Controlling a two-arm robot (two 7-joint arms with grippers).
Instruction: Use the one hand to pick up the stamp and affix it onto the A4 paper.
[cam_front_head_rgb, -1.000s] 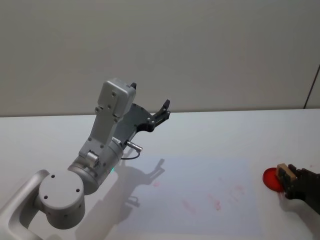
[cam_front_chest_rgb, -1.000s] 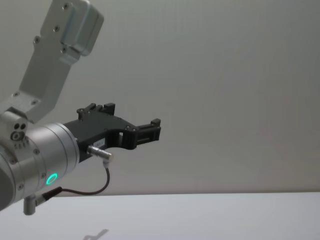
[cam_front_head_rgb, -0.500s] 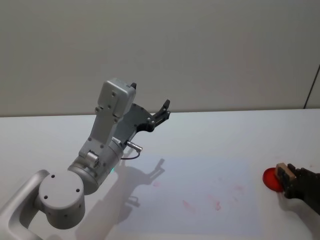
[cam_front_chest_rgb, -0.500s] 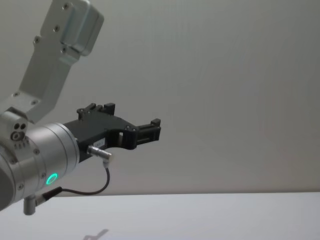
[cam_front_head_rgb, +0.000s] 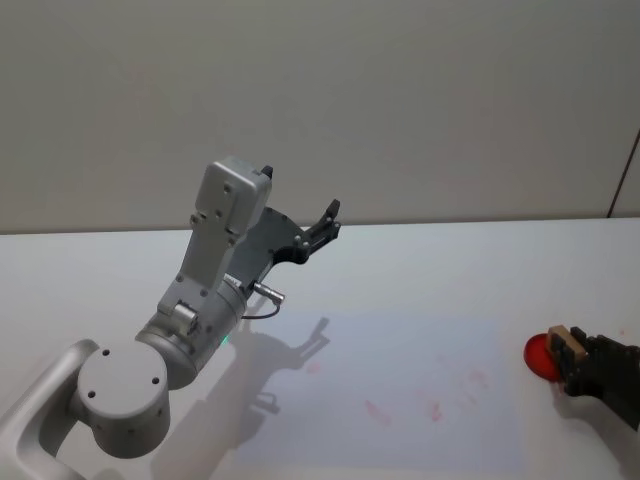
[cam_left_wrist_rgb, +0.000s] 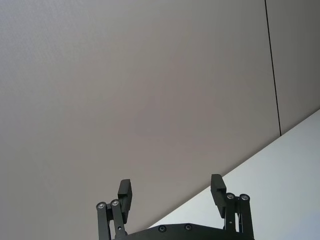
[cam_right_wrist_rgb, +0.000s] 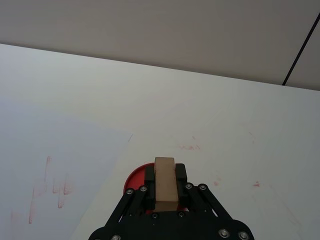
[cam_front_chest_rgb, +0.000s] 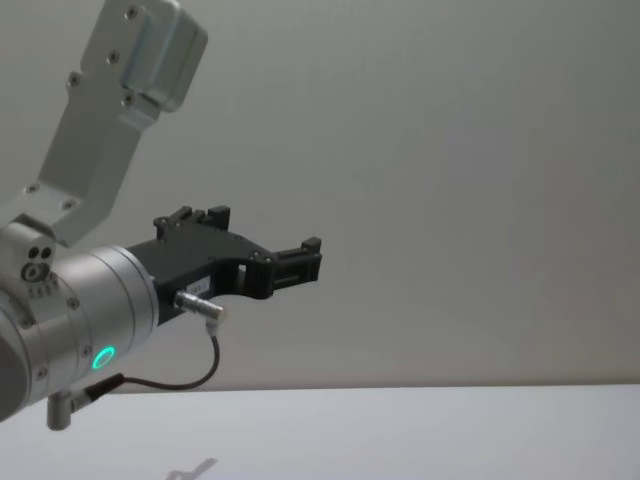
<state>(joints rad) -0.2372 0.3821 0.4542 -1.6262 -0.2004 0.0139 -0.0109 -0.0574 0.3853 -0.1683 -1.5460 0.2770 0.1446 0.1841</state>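
Over red pad (cam_front_head_rgb: 536, 356), right pincer (cam_front_head_rgb: 570, 358) clamping stamp (cam_front_head_rgb: 563, 339), edged leftward, left pincer (cam_left_wrist_rgb: 171, 186) spread aloft

The left gripper (cam_left_wrist_rgb: 171, 186) is black with blocky fingers (cam_left_wrist_rgb: 125, 189). Behind it come a silver cylindrical wrist (cam_front_chest_rgb: 95, 305) with a green light (cam_front_chest_rgb: 103, 357), a thin black cable (cam_front_chest_rgb: 190, 384) and a boxy grey link (cam_front_chest_rgb: 120, 90). The right gripper (cam_right_wrist_rgb: 165, 175) is black with silver screws (cam_right_wrist_rgb: 202, 187).

Plain grey wall (cam_front_head_rgb: 420, 100), white table (cam_front_head_rgb: 450, 270)
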